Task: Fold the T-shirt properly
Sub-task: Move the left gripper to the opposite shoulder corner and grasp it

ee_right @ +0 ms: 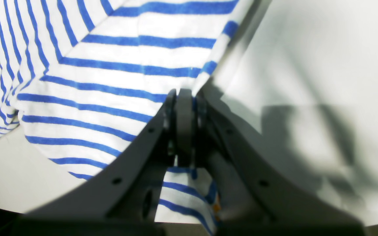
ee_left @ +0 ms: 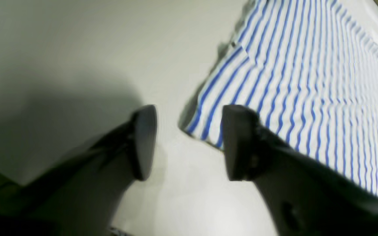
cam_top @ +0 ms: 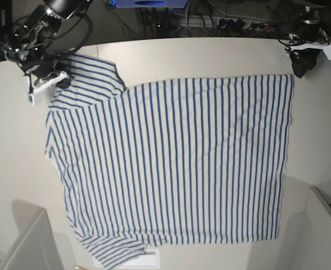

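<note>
Pale and matte, the counter (cam_top: pixel 210 53) is carrying the T-shirt (cam_top: pixel 176 163), which is lying spread nearly flat across its middle, white with thin blue stripes. Dark cables and equipment are showing beyond the far edge of the counter.

In the base view the shirt's hem is running down the right side, and one short sleeve (cam_top: pixel 89 73) is reaching toward the far left corner while the other sleeve (cam_top: pixel 112 250) is lying at the near left, slightly rumpled.

At the far left, the right gripper (ee_right: pixel 184 108) is sitting on the edge of the far sleeve, its fingers (ee_right: pixel 185 124) pressed together and clamping a fold of the striped cloth between them. A small orange tab (ee_right: pixel 216 207) is showing on the cloth just beneath that gripper in the right wrist view.

At the far right, the left gripper (ee_left: pixel 189 141) is hovering just beside the shirt's far hem corner (ee_left: pixel 197 126), its fingers (ee_left: pixel 144 141) standing apart with that corner showing between them. One finger is overlapping the cloth's edge in the left wrist view; whether it is touching cannot be told.
</note>
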Available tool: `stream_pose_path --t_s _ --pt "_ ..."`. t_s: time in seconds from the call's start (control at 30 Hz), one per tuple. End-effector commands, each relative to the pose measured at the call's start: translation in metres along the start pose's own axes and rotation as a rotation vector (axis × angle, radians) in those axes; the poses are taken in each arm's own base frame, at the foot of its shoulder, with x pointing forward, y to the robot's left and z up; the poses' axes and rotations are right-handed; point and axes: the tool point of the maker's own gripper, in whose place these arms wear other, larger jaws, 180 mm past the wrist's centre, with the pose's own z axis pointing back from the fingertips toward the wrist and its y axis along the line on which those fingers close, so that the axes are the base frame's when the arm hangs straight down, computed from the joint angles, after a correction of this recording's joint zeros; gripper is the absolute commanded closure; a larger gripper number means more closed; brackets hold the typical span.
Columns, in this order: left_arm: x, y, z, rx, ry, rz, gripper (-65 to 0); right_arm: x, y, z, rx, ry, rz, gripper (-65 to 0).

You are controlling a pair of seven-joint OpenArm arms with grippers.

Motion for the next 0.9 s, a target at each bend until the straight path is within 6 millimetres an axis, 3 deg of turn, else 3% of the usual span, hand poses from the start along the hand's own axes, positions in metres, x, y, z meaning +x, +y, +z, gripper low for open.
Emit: stream_pose_path --t_s 0.0,0.1,0.3,0.43,0.7,0.87 --pt "0.006 -0.004 -0.002 -0.026 -0.016 -0.012 -36.4 -0.012 -0.005 0.000 -0.026 0.060 0.004 0.0" --pt "-0.010 -0.003 -0.006 -0.024 0.021 0.006 -39.0 -0.011 -0.005 0.001 -0.027 0.060 0.005 0.0" --pt "-0.014 -0.007 -0.018 -0.027 0.017 0.038 -39.0 -0.011 -0.006 0.001 -0.029 0.060 0.003 0.0" --pt "-0.036 -0.007 -0.031 -0.013 0.126 0.091 -38.8 -0.011 -0.006 0.001 -0.029 0.060 0.003 0.0" --pt "-0.046 -0.010 -0.042 0.007 0.185 0.189 -38.8 -0.011 -0.006 0.001 -0.029 0.060 0.003 0.0" --pt "-0.042 -0.018 -0.050 -0.014 0.177 0.197 -38.3 -0.011 -0.006 0.001 -0.029 0.060 0.003 0.0"
